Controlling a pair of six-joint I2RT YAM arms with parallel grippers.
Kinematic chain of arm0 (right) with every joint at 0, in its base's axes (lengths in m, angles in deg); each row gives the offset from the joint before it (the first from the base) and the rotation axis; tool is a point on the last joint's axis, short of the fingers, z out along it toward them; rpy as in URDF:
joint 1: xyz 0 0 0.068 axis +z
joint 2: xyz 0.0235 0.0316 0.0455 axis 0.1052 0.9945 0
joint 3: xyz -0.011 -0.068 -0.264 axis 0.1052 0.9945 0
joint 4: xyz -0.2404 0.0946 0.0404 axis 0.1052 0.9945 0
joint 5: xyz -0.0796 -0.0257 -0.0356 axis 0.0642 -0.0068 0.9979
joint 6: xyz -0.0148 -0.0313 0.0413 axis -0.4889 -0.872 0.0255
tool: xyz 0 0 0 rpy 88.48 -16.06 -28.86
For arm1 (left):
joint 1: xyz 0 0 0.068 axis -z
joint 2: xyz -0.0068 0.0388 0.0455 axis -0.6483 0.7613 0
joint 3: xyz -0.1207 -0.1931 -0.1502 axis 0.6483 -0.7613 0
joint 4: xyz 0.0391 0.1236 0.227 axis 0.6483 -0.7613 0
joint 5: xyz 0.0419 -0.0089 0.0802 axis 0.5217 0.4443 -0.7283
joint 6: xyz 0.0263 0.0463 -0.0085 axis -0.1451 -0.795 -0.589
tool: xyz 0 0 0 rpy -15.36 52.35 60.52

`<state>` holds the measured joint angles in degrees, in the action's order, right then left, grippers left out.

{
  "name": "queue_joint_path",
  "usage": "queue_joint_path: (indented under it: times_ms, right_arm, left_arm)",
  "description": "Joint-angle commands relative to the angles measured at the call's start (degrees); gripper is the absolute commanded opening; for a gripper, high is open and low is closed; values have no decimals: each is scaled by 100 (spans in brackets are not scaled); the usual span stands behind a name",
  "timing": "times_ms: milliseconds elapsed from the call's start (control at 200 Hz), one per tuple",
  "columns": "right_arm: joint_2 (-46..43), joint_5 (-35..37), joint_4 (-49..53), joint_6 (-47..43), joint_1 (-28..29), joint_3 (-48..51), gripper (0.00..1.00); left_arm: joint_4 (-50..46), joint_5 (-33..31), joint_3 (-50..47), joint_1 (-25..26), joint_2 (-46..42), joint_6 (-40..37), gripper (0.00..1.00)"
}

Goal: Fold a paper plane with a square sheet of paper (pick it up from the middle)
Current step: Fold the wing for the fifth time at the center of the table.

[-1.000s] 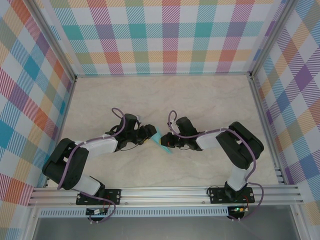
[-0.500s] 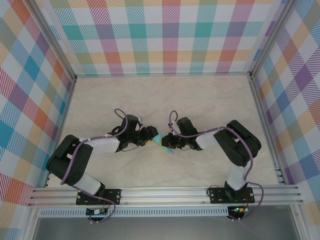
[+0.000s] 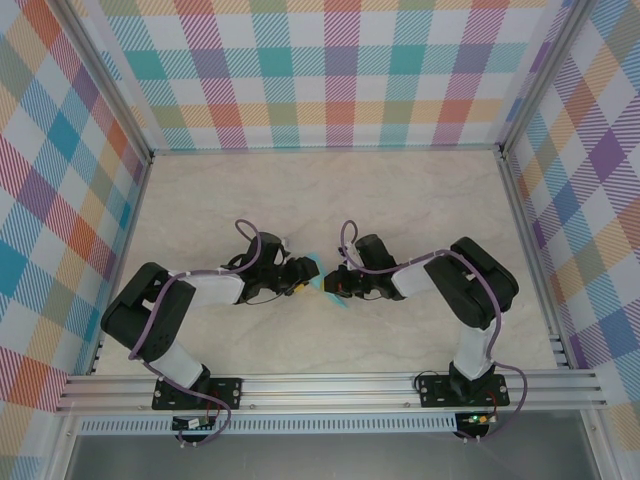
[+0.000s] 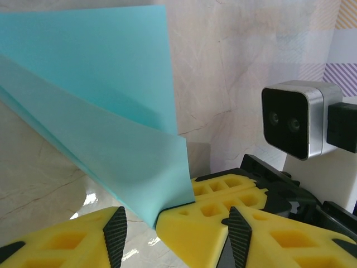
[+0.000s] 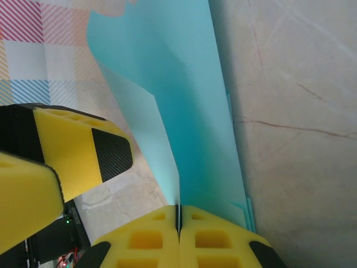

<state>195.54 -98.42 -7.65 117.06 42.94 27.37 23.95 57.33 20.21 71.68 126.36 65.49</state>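
The right fingers (image 5: 217, 237) are clenching an edge of the folded turquoise square sheet of paper (image 5: 167, 89), holding it over the middle of the tabletop (image 3: 420, 200). The left fingers (image 4: 206, 215) are standing apart, the sheet's corner beyond their tips.

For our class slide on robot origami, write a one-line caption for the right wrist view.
Right gripper clamped on the folded turquoise sheet.

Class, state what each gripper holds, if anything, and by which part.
Right gripper pinches the folded turquoise paper by its edge; left gripper, jaws apart, holds nothing.
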Motion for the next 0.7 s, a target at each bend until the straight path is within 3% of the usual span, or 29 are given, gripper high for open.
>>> queue_joint_path:
  times_ms: [0, 695]
  right_arm:
    - [138, -166, -128, 156, -75, 76, 0]
    - [228, -361, -63, 271, -157, 17, 0]
  left_arm:
    - [214, 132, 154, 112, 103, -142, 53]
    - [216, 206, 370, 178, 457, -437, 48]
